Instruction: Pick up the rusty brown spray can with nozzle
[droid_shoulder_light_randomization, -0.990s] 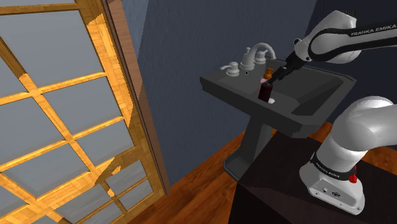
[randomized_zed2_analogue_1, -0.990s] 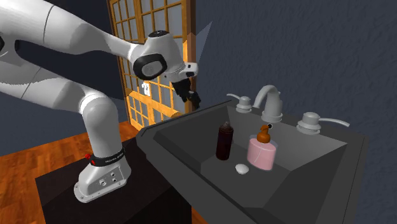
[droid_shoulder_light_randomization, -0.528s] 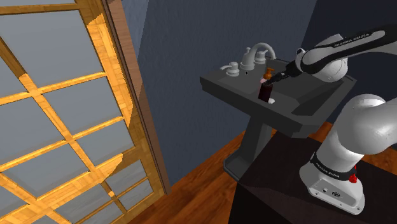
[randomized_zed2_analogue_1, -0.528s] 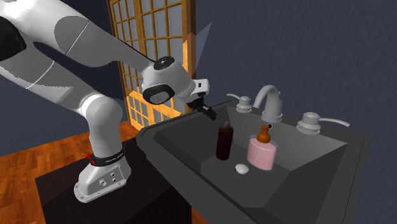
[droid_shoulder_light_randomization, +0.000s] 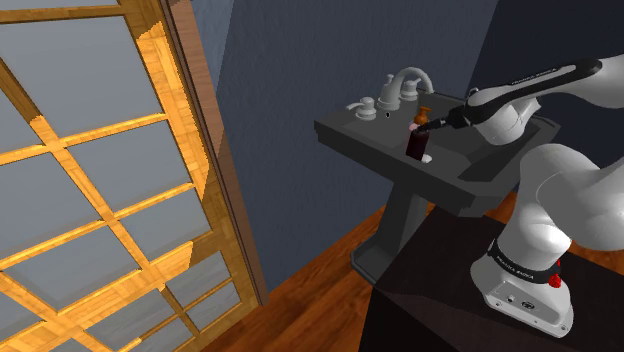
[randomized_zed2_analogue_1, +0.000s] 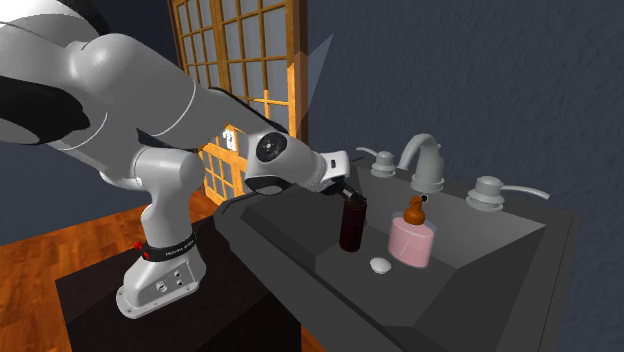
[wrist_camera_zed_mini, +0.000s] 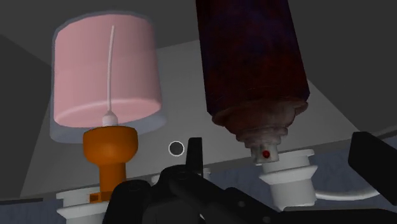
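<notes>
The spray can (randomized_zed2_analogue_1: 351, 224) is a dark reddish-brown cylinder with a small pale nozzle, standing upright in the basin of the dark grey sink (randomized_zed2_analogue_1: 480, 292). It also shows as a dark can (droid_shoulder_light_randomization: 417, 145) in the shoulder view. My gripper (randomized_zed2_analogue_1: 347, 192) reaches in level with the can's top, from the stand's side. In the wrist view the can (wrist_camera_zed_mini: 251, 63) is close ahead, its nozzle end lying between my open fingers (wrist_camera_zed_mini: 195, 153), which do not touch it. The gripper (wrist_camera_zed_mini: 283, 153) holds nothing.
A pink soap dispenser (randomized_zed2_analogue_1: 412, 241) with an orange pump stands just beside the can, toward the second exterior view's right. A small white soap (randomized_zed2_analogue_1: 380, 265) lies in the basin. The faucet (randomized_zed2_analogue_1: 422, 160) and its handles rise behind. A wooden-framed glass door (droid_shoulder_light_randomization: 100, 190) stands farther off.
The arm has swung down and forward. The gripper has dropped from above the sink's edge to the top of the can, and the can has not moved.
</notes>
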